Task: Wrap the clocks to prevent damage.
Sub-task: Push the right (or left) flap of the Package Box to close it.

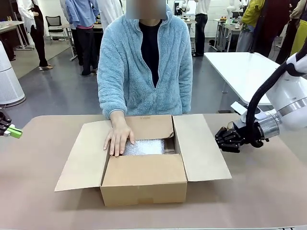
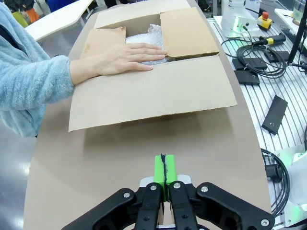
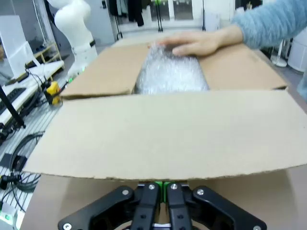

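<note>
The clocks show as a whitish bubble-wrap bundle [image 1: 145,146] lying flat inside the open cardboard box [image 1: 144,178]; the same bundle [image 2: 148,36] [image 3: 170,74] appears in both wrist views. A person's hand [image 1: 118,137] rests palm-down on the bundle's left part and the box flap. My left gripper [image 1: 14,132] hovers at the table's far left edge, shut and empty, its green pads [image 2: 164,168] pressed together. My right gripper [image 1: 224,140] hangs shut and empty just right of the box's right flap, fingers [image 3: 162,188] together.
The box's left and right flaps [image 1: 199,146] are spread open on the tan table [image 1: 268,191]. The person in a light blue fleece [image 1: 144,67] stands at the far side. Cables and a stand [image 2: 254,43] lie beside the table.
</note>
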Tool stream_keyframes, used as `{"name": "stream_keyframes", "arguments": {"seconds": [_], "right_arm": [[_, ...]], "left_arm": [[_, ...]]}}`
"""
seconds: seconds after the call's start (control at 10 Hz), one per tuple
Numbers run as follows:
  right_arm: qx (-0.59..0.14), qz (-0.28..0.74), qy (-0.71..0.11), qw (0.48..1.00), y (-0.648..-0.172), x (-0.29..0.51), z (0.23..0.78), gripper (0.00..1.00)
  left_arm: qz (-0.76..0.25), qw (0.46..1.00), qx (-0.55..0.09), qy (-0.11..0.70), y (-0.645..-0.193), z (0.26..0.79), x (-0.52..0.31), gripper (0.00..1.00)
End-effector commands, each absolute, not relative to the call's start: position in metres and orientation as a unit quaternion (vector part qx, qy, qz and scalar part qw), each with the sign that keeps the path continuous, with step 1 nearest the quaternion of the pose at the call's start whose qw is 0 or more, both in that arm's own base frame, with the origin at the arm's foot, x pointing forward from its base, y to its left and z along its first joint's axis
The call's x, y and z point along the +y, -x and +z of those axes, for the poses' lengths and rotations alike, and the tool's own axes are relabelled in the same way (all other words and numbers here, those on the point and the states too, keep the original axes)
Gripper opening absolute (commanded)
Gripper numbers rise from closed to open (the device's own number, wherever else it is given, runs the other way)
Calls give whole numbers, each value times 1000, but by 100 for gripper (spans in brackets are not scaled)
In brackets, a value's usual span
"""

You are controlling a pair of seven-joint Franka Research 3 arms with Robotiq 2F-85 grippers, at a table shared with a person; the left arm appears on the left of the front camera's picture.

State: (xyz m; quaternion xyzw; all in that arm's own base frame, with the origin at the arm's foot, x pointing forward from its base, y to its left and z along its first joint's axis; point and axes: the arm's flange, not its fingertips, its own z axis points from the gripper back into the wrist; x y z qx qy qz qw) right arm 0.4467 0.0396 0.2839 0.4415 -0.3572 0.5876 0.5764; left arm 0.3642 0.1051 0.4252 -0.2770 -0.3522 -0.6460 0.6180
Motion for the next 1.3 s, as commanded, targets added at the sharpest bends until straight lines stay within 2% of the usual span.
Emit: {"name": "stream_keyframes", "arguments": {"seconds": [0.0, 0.8, 1.2], "right_arm": [[-396, 573, -460, 551, -450, 42, 280, 1], [-441, 617, -458, 463, -419, 109, 326, 1], [-434, 629, -446, 467, -433, 151, 330, 1]], "left_arm": [[-643, 618, -355, 280, -364, 427, 106, 0], [-643, 618, -355, 280, -364, 427, 106, 0], [-643, 618, -355, 280, -364, 427, 106, 0]]}}
